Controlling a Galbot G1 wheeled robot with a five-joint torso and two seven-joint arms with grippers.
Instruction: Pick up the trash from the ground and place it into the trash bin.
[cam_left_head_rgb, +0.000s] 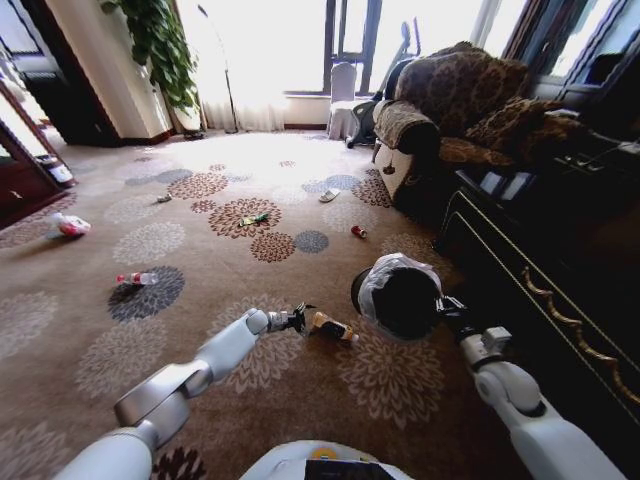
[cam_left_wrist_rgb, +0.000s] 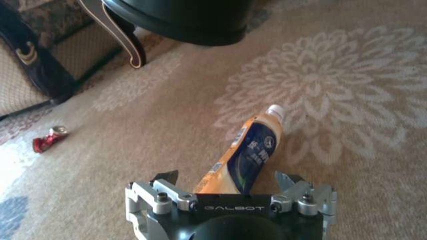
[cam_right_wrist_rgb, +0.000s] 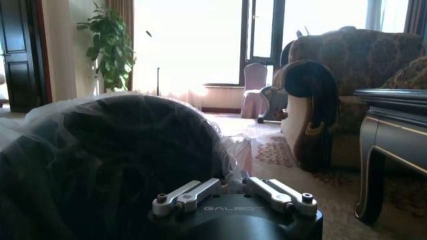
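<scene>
An amber bottle (cam_left_head_rgb: 332, 327) with a blue label and white cap lies on the patterned carpet; in the left wrist view the amber bottle (cam_left_wrist_rgb: 257, 145) points away from me. My left gripper (cam_left_head_rgb: 303, 320) (cam_left_wrist_rgb: 227, 176) is low over its base, open, one finger on each side with gaps showing. My right gripper (cam_left_head_rgb: 447, 308) (cam_right_wrist_rgb: 230, 182) is shut on the rim of the trash bin (cam_left_head_rgb: 385, 270) (cam_right_wrist_rgb: 113, 150), a black bucket with a clear liner. The bin is held off the floor, tilted with its mouth up and back toward me. More trash lies farther off: a clear bottle with a red cap (cam_left_head_rgb: 138, 279), a green wrapper (cam_left_head_rgb: 254, 218), a white scrap (cam_left_head_rgb: 329, 195) and a white-pink bag (cam_left_head_rgb: 70, 226).
A crushed red can (cam_left_head_rgb: 358, 232) (cam_left_wrist_rgb: 50, 139) lies beyond the bottle. A dark cabinet (cam_left_head_rgb: 560, 250) runs along the right, and a sofa (cam_left_head_rgb: 450, 110) stands behind it. Open carpet stretches to the left.
</scene>
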